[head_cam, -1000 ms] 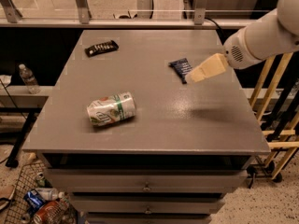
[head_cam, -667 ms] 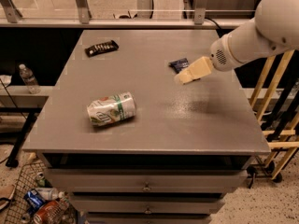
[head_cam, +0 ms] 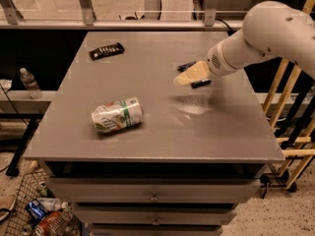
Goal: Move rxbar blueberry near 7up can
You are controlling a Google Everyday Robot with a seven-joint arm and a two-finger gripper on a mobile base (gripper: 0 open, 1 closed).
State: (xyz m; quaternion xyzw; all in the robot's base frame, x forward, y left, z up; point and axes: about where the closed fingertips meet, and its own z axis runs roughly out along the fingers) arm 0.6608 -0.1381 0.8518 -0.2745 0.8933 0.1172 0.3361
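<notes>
The gripper (head_cam: 189, 76) is sitting low over the table (head_cam: 226, 132) at upper right of centre, directly over the rxbar blueberry (head_cam: 186, 66), whose dark ends are showing on either side of it. It is open, not yet gripping the bar. The 7up can (head_cam: 117, 115) is lying on its side at centre left, well apart from the bar, so the approach appears done while the grasp, carry and placement are remaining. A black bar wrapper (head_cam: 106, 50) is lying at upper left. The drawers (head_cam: 154, 190) below are standing closed, their contents hidden. A wire basket (head_cam: 22, 200) at lower left is holding discarded bottles and cans.
</notes>
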